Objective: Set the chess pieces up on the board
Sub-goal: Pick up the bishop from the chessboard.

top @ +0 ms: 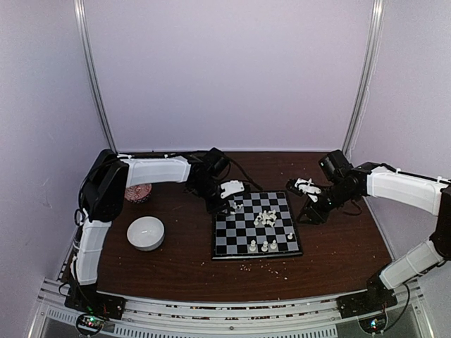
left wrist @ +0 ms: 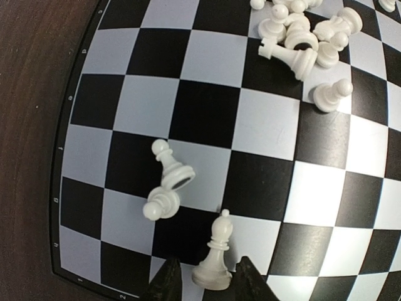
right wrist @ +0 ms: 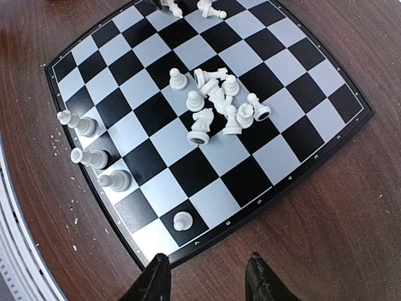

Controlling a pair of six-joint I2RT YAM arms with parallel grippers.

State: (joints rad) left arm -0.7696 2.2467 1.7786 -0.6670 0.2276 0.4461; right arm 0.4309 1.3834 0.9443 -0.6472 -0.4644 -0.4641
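Straddling a bishop (left wrist: 219,241) lying on its side near the board's (left wrist: 207,113) far-left corner, the left hand (left wrist: 208,269) has a finger either side of its base; whether it's pinching yet, I can't tell. The right hand (right wrist: 207,258) hangs open and empty beyond the opposite edge.

Left arm (top: 151,170): white moulded shells on the long links; black housings at the shoulder, elbow and wrist joints.
Right arm (top: 405,189): same build; white link shells, black joint housings.
Left hand (left wrist: 210,282): two matte black fingers (left wrist: 168,285), tapering to blunt tips.
Right hand (right wrist: 210,279): two matte black fingers (right wrist: 156,282), wedge-shaped with rounded edges.
Wrist brackets (top: 231,188): white irregular part fitted above each hand, against a black wrist block.
Cables (top: 246,172): thin black leads looped loosely near the wrists.
Bases (top: 95,303): flat black plates; small boards in front showing green and red lights.
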